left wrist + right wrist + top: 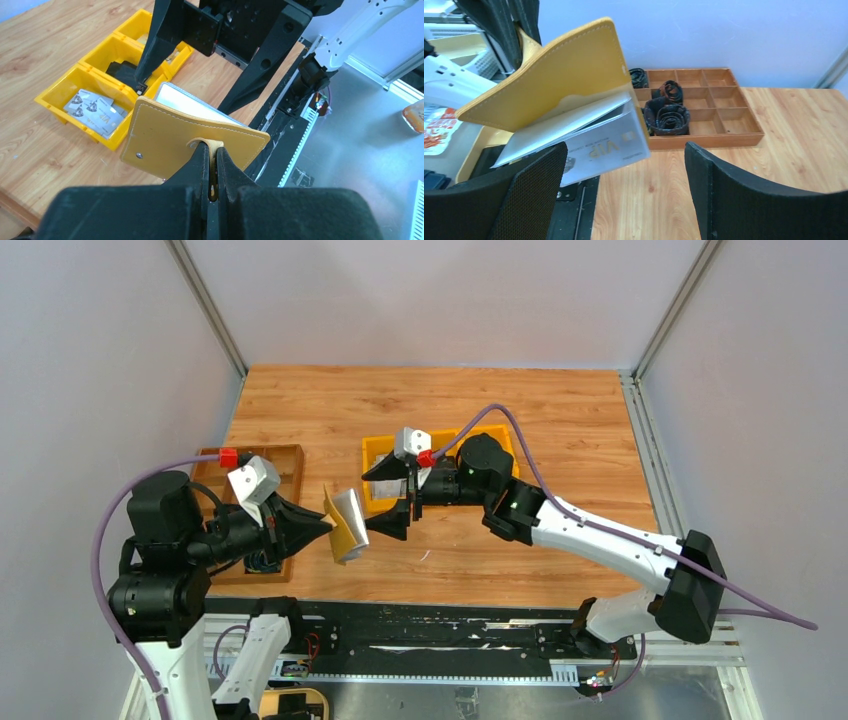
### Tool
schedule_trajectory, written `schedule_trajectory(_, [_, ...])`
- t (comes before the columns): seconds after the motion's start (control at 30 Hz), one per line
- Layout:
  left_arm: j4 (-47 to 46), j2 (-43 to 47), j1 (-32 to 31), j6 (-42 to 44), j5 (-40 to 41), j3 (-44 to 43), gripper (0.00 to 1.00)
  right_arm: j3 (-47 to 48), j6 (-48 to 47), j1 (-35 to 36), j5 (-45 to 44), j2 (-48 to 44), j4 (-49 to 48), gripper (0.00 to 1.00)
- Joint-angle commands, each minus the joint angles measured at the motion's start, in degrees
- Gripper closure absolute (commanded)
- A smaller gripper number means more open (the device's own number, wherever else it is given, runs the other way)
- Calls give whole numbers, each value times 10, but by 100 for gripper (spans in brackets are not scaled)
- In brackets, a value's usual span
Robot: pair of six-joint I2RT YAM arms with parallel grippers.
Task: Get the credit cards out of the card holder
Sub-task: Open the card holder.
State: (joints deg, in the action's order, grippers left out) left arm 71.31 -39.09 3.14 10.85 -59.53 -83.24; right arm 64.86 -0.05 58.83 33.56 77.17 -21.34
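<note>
- Above the near middle of the counter [560,410], in the air between the two arms: card holder [559,85], mustard yellow, hanging open with its pocket side toward the R arm.
- L gripper [211,150]: fingers clamped together on the small tab at the holder's edge. A narrow, single-point hold.
- R gripper [624,150]: fingers wide apart, nothing held, set either side of the gap just in front of the protruding cards [609,145].
- Cards: pale, several, fanned part-way out of the pocket. Outermost is marked VIP. Others are already free, in the yellow bin.
- Handling (judgement): holder is light, soft and flexible, and apt to pivot about the tab when pulled. Cards are thin, stiff and slick-faced.
- Grip pt. (judgement): exposed card ends, pads on the flat faces, pull in line w/ the pocket, away from the L arm.
- Risk (judgement): stack may slide out together, or the tab may slip.
</note>
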Motion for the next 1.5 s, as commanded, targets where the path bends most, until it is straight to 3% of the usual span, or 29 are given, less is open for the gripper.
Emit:
schedule_trajectory(0.0, [-17, 1, -2, -6, -35, -19, 100, -17, 32, 10, 64, 6, -44, 10])
schedule_trajectory(0.27, [-17, -8, -1, -15, -63, -26, 100, 4, 61, 20, 121, 39, -106, 10])
schedule_trajectory(0.67, [-19, -36, -2, -78, -174, -14, 100, 65, 58, 31, 202, 90, -140, 9])
schedule_trajectory(0.87, [-19, -39, -2, -91, -196, -21, 100, 52, 163, 33, 254, 100, -260, 11])
schedule_trajectory(1.03, [-19, -39, -2, -94, -193, -30, 100, 50, 262, 33, 301, 121, -381, 33])
schedule_trajectory(1.13, [-19, -39, -2, -89, -185, -42, 100, 52, 299, 33, 318, 132, -398, 54])
schedule_trajectory(1.27, [-19, -36, -2, -79, -168, -57, 100, 50, 318, 31, 328, 135, -384, 94])
schedule_trajectory(1.33, [-18, -34, -2, -69, -155, -62, 100, 49, 317, 30, 321, 130, -369, 100])
schedule_trajectory(1.37, [-18, -32, -2, -63, -144, -63, 94, 50, 317, 28, 319, 126, -360, 100])
schedule_trajectory(1.4, [-18, -28, -2, -52, -130, -63, 76, 52, 317, 27, 317, 123, -349, 100])
schedule_trajectory(1.43, [-17, -24, -2, -42, -111, -63, 50, 54, 315, 26, 315, 119, -333, 100])
schedule_trajectory(1.47, [-17, -18, -2, -33, -75, -62, 14, 60, 309, 23, 312, 115, -306, 100])
